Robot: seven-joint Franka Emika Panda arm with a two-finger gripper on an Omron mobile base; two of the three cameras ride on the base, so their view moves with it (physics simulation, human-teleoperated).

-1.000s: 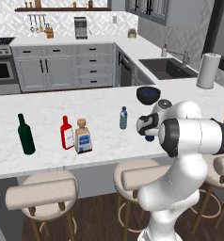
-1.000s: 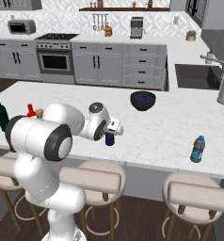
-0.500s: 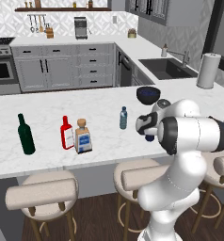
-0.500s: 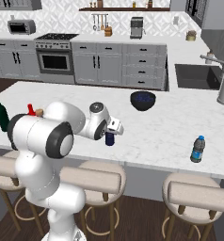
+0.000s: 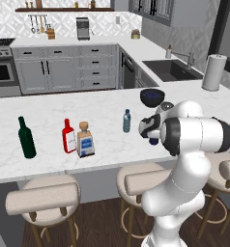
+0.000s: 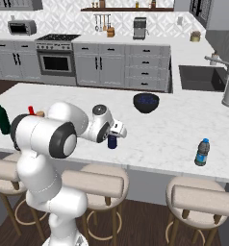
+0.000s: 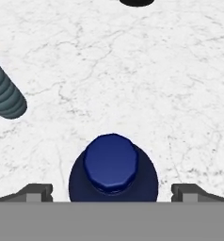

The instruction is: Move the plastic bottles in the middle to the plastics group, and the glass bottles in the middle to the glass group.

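Gripper [image 7: 112, 192] spread wide, grasping nothing, straddling navy bottle [image 7: 113, 169] at bottom centre; ribbed grey bottle [image 7: 5, 94] at left edge.

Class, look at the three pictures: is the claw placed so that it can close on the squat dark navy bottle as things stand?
Probably yes. The claw hangs open right above the navy bottle, one fingertip on each side, with bare counter around it. The slim pale bottle stands well off to one side.
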